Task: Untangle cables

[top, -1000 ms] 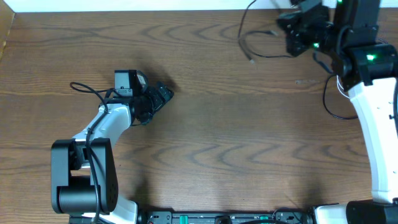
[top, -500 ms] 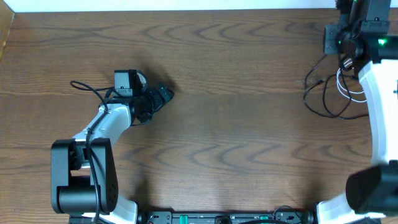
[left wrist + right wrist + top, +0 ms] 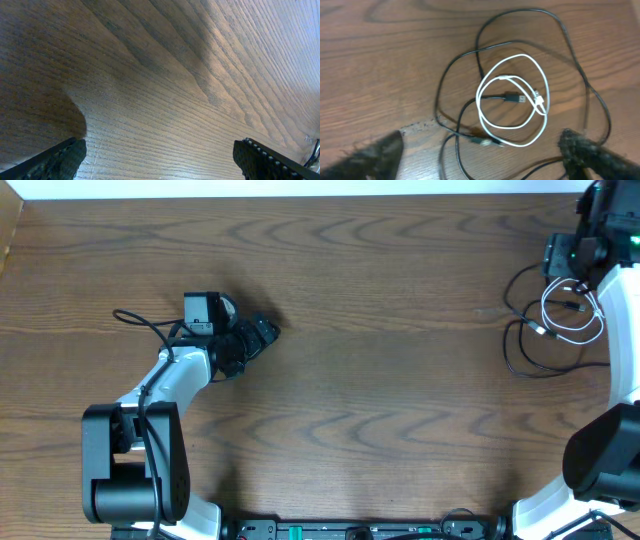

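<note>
The cables lie in a loose heap on the table at the far right. The white cable (image 3: 572,317) is coiled in a small double loop, and the longer black cable (image 3: 516,350) winds around and under it. In the right wrist view the white cable (image 3: 520,56) lies on top of the black cable (image 3: 440,97), with a black plug (image 3: 512,98) inside the coil. My right gripper (image 3: 481,140) hovers above the heap, open, with nothing between its fingers; from overhead it (image 3: 562,256) sits just behind the cables. My left gripper (image 3: 262,332) rests open over bare wood, far left of the cables, with its jaws (image 3: 157,152) wide.
The table's back edge (image 3: 300,197) runs along the top, close behind the right gripper. The right arm (image 3: 625,350) stands along the right edge beside the heap. A thick black robot wire (image 3: 140,323) loops by the left arm.
The right arm swung from the back of the table to the far right with a black cable. Its jaws opened, and the cables now lie in a heap on the wood. The left arm stayed still.
</note>
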You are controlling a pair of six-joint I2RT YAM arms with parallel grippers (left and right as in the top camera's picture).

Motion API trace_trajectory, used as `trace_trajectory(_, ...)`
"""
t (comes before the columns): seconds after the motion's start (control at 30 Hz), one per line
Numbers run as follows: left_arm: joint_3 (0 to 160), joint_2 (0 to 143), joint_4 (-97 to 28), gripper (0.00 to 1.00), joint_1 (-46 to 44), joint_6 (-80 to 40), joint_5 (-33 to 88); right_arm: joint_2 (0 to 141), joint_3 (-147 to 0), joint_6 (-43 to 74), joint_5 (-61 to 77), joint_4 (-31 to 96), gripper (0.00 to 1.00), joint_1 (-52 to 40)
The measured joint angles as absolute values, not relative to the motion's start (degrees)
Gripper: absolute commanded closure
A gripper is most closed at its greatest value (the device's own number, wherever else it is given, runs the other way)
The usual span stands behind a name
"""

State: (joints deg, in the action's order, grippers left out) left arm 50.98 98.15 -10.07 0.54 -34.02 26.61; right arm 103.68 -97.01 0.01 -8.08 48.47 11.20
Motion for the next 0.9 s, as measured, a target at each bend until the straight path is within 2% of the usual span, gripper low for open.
trace_trajectory(0.5,50.98,98.15,-10.04,0.01,0.54,-34.02,26.61,103.68,-97.01,0.03,6.50,48.58,0.01,10.81)
trace_trajectory(0.9,50.98,98.15,-10.04,0.01,0.54,-34.02,26.61,103.68,-96.95,0.03,9.26,48.69,0.01,7.86)
